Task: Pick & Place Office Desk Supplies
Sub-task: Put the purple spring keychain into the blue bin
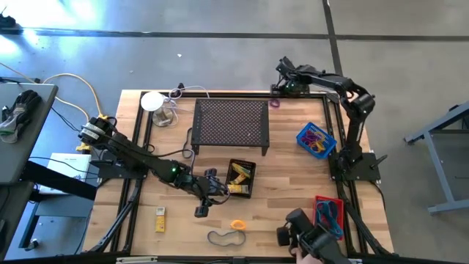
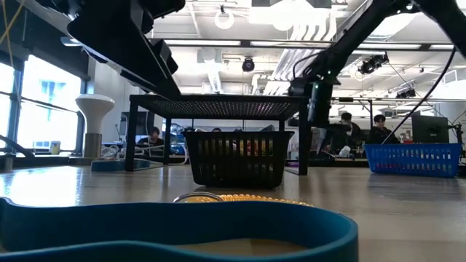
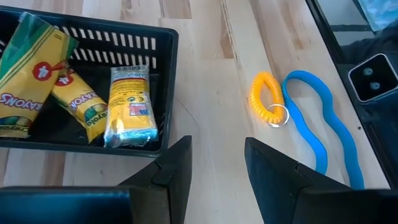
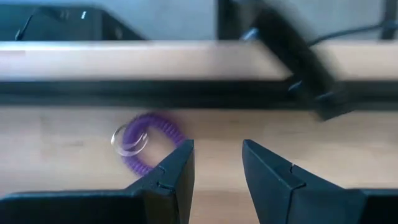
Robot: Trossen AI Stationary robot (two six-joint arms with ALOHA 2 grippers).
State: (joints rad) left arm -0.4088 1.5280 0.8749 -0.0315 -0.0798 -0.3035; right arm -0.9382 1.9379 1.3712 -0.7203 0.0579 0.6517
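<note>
My left gripper [image 1: 212, 189] [image 3: 217, 162] hovers open beside the black basket [image 1: 242, 178], nothing between its fingers. Yellow crayon packets [image 3: 74, 93] lie in that basket. An orange coil ring [image 3: 267, 99] and a blue band loop [image 3: 317, 124] lie on the table toward the near edge. Another yellow packet [image 1: 160, 218] lies flat at the near left. My right gripper [image 1: 281, 89] [image 4: 217, 162] is open above the far edge. A purple coil ring [image 4: 149, 146] lies flat just beside its fingers, not between them.
A black perforated stand [image 1: 231, 123] sits mid-table behind the black basket. A blue basket [image 1: 316, 139] holds small items at the right, a red basket [image 1: 328, 213] at the near right. A white lamp-like object [image 1: 152, 103] and cables sit at the far left. A dark frame rail [image 4: 186, 93] runs just beyond the purple ring.
</note>
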